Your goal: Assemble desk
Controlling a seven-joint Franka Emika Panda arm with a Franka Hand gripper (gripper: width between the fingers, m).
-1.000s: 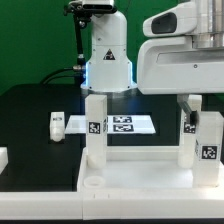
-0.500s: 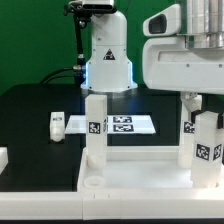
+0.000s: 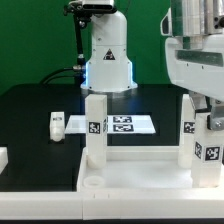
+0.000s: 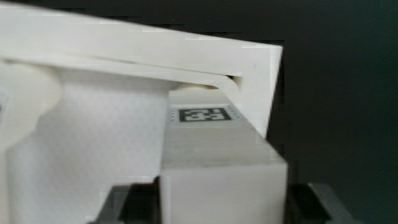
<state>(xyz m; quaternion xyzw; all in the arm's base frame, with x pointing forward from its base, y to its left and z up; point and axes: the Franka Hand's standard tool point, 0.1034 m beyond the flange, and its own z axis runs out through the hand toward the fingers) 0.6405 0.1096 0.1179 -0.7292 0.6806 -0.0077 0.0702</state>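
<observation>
The desk panel (image 3: 140, 172) lies flat at the front, rim up. Two white tagged legs stand in its far sockets, one at the exterior view's left (image 3: 95, 125) and one at the right (image 3: 188, 130). A third leg (image 3: 212, 150) stands upright at the panel's near right corner. My gripper (image 3: 212, 120) comes down over its top. In the wrist view this leg (image 4: 222, 165) fills the space between my two dark fingers (image 4: 320, 205), with its tag showing and the panel's rim (image 4: 160, 60) beyond. The gripper (image 4: 222, 208) is shut on the leg.
A loose white leg (image 3: 57, 124) lies on the black table at the left. Another white part (image 3: 3, 157) shows at the left edge. The marker board (image 3: 125, 125) lies behind the panel. The robot base (image 3: 107, 60) stands at the back.
The arm's wrist has turned. The held leg stays at the panel's near right corner.
</observation>
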